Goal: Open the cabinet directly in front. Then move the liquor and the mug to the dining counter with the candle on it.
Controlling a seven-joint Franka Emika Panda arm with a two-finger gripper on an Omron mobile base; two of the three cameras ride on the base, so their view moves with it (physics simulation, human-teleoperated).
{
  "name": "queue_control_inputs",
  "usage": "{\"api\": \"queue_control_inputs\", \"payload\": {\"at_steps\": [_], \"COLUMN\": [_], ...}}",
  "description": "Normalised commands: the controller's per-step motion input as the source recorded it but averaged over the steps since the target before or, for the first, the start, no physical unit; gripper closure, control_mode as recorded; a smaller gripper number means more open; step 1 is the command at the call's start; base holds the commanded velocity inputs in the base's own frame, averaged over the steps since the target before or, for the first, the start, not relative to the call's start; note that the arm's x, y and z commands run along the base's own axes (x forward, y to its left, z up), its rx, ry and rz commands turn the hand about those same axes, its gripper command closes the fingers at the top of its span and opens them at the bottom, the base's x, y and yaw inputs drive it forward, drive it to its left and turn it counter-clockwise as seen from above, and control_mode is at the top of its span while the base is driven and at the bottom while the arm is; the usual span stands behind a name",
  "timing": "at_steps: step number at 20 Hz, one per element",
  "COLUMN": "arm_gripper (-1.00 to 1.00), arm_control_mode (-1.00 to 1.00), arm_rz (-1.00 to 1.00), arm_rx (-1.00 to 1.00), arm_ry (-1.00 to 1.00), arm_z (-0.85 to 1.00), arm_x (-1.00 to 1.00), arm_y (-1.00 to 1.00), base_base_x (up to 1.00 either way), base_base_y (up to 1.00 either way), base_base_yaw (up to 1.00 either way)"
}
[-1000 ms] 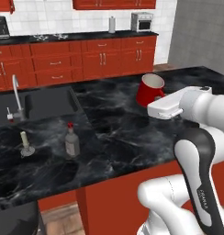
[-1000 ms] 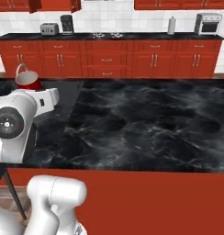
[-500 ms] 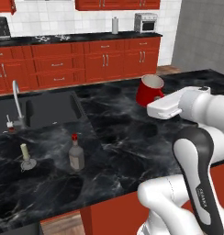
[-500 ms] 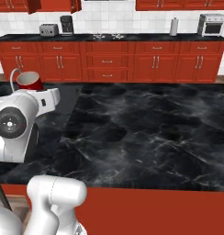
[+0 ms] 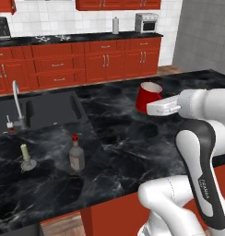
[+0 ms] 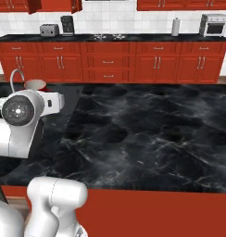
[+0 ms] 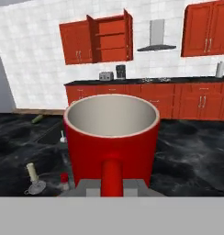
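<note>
I've got the hand point(image 7: 112, 186) clamped on the mug point(image 5: 148, 97) handle on the counter point(image 5: 128, 143); an early release leaves it standing there.

Scene is evenly and brightly lit, rendered; no single light source can be identified. No clear shadows are cast on the dining counter point(image 5: 133, 143) beside the liquor point(image 5: 76, 156) and the candle point(image 5: 26, 156) in the left base view. Broad dull sheen is seen on the black marble, no hard glare. A faint highlight is seen on the mug point(image 7: 111, 137) wall in the hand view; its pale inside is shaded smoothly. All three views are low in resolution and slightly soft, with jagged edges on the far cabinet point(image 7: 96, 41) handles. No motion blur or edge distortion is noticed.
</note>
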Motion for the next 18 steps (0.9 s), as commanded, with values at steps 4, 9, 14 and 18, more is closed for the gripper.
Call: {"api": "queue_control_inputs", "payload": {"at_steps": [4,9,14,18], "arm_gripper": [1.00,1.00,1.00,1.00], "arm_control_mode": [-1.00,-1.00,-1.00,-1.00], "arm_rz": [0.00,0.01,0.12,0.12], "arm_rx": [0.01,-0.01,-0.11,-0.07], "arm_ry": [0.57,0.12,0.17,0.16], "arm_z": [-0.44,-0.09,-0.73,-0.74], "arm_x": [0.22,0.04,0.00,0.06], "arm_y": [-0.04,0.00,0.00,0.00], "base_base_x": [0.00,0.00,0.00,0.00], "base_base_y": [0.00,0.00,0.00,0.00], "base_base_yaw": [0.00,0.00,0.00,0.00]}}
